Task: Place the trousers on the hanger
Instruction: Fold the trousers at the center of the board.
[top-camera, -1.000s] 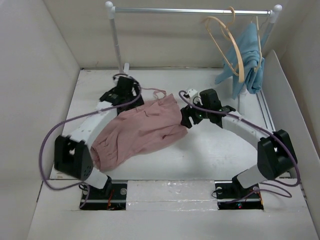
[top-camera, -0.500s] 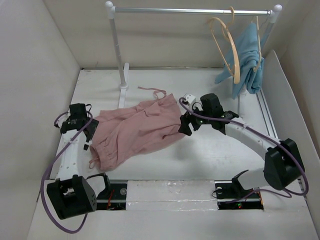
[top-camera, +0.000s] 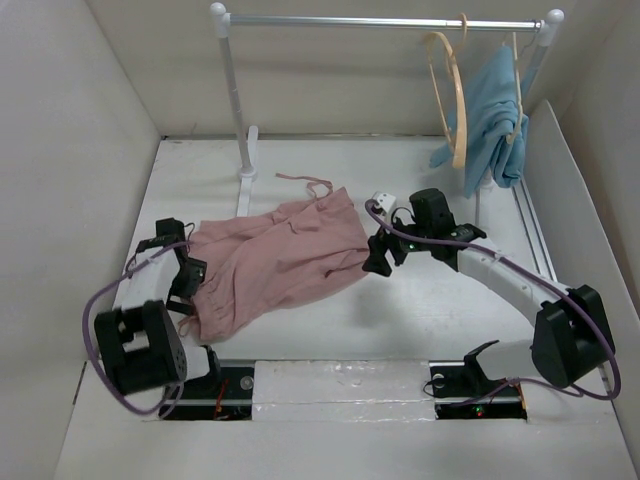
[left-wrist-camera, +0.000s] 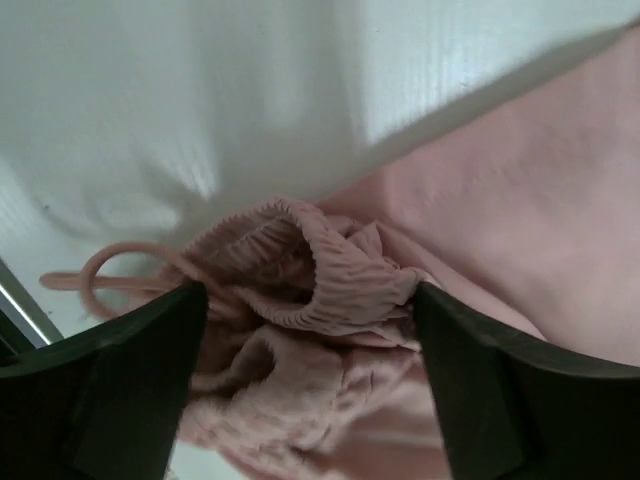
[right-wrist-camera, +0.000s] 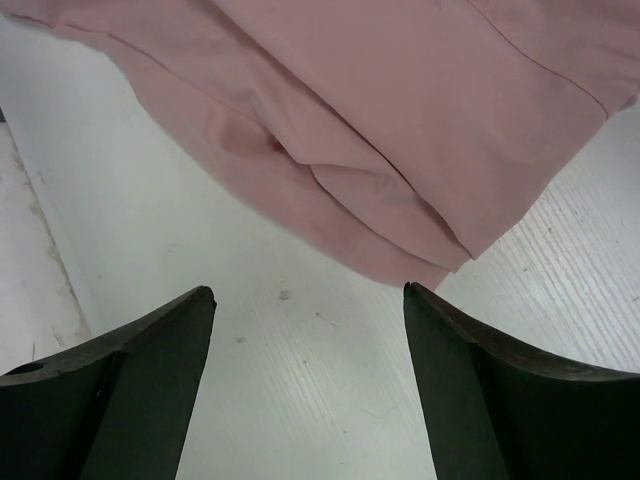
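Pink trousers (top-camera: 280, 255) lie spread on my tabletop (top-camera: 440, 300), the wooden hanger (top-camera: 460, 110) well apart on the rail (top-camera: 380, 20). My left claw (left-wrist-camera: 310, 330) gapes wide around their gathered cuff (left-wrist-camera: 330, 285); my right claw (right-wrist-camera: 310, 330), equally wide, grips nothing beside their edge.

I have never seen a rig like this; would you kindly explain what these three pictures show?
These are two robot arms bolted at the near edge of a table. The overhead picture looks down from behind them; the other two come from a camera on each wrist, so the dark shapes at the bottom are that arm's own fingers. Pink trousers lie crumpled on it. The left gripper is open, its fingers either side of a gathered band of the trousers. The right gripper is open, over bare table beside the cloth's edge. Nothing is held. An empty wooden hanger hangs on the rail beside a blue garment.
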